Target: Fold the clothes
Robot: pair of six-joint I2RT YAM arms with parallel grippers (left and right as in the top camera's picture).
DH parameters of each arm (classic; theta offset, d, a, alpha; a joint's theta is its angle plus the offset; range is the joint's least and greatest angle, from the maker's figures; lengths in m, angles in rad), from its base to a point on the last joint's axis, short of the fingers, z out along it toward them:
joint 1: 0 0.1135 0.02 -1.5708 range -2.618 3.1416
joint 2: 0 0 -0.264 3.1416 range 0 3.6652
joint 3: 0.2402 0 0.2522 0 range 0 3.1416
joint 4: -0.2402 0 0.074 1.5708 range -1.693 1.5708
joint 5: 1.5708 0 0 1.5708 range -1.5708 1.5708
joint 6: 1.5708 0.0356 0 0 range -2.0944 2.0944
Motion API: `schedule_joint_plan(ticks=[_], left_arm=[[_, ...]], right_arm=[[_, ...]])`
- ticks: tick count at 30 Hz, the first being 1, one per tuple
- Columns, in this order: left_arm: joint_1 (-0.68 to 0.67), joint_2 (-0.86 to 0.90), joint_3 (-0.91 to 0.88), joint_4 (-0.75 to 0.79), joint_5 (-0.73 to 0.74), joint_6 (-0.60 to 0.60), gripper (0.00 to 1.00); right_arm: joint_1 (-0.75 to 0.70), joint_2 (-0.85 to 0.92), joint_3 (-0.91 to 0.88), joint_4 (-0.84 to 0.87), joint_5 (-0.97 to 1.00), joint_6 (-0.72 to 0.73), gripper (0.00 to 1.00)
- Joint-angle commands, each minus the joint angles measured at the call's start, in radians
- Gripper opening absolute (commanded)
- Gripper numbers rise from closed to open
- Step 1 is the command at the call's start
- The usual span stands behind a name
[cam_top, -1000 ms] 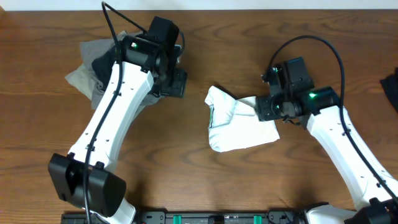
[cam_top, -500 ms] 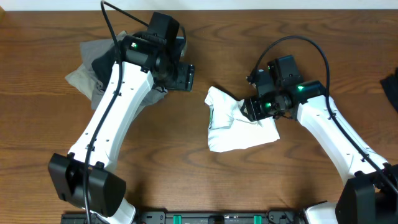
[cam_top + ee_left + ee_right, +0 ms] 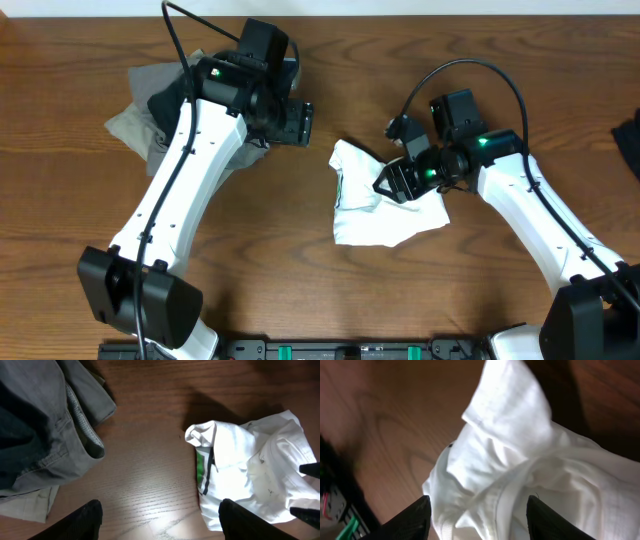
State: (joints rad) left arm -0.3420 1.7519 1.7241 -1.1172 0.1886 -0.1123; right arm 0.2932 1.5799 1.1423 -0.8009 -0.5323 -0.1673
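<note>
Far left on the desk (image 3: 60, 220) there's one heap of grey clothes (image 3: 135, 110), a few pieces bunched together. The left hand (image 3: 298, 123) hangs just beside it, fingers spread wide, holding nothing. One white shirt (image 3: 380, 215) with a green stripe lies crumpled mid-desk. The right hand (image 3: 393, 182) is over its upper part, fingers apart with cloth between them. One dark cloth (image 3: 630, 135) peeks in at the far right edge.

Robot test bench, likely a lab.
Wood-grain table (image 3: 300, 260); black mounting rail (image 3: 330, 350) at bottom edge; looped cable (image 3: 470, 62) upper right.

Spread claw (image 3: 477, 516) over white shirt (image 3: 520, 445)
</note>
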Motion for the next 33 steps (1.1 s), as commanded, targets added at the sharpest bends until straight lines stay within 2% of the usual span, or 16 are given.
schedule_joint_plan(ticks=[1, 4, 7, 9, 11, 17, 22, 27, 33], left_arm=[[0.003, -0.02, -0.007, 0.002, 0.01, -0.005, 0.77], [0.003, -0.02, -0.007, 0.005, 0.01, -0.005, 0.76], [0.003, -0.02, -0.007, 0.008, 0.01, -0.005, 0.77], [0.003, -0.02, -0.007, 0.01, 0.01, -0.005, 0.77], [0.003, -0.02, -0.007, 0.013, 0.01, -0.005, 0.76], [0.003, -0.02, -0.007, 0.012, 0.01, -0.005, 0.77], [0.003, -0.02, -0.007, 0.013, 0.019, -0.006, 0.77], [0.002, -0.019, -0.008, 0.023, 0.103, -0.006, 0.77], [-0.034, -0.002, -0.008, 0.031, 0.162, 0.02, 0.74]], right_arm=[[0.003, -0.009, 0.002, -0.009, -0.047, -0.066, 0.51], [0.005, -0.006, -0.001, -0.044, -0.037, -0.066, 0.48], [0.019, 0.003, -0.019, -0.06, 0.033, -0.054, 0.37], [0.03, 0.011, -0.037, -0.052, 0.146, 0.013, 0.22], [0.029, 0.014, -0.041, -0.052, 0.272, 0.102, 0.02], [-0.048, -0.071, -0.03, -0.092, 0.592, 0.37, 0.01], [-0.123, -0.116, -0.031, -0.144, 0.595, 0.412, 0.01], [-0.129, -0.098, -0.074, -0.156, 0.591, 0.463, 0.01], [-0.132, -0.066, -0.192, -0.086, 0.707, 0.619, 0.04]])
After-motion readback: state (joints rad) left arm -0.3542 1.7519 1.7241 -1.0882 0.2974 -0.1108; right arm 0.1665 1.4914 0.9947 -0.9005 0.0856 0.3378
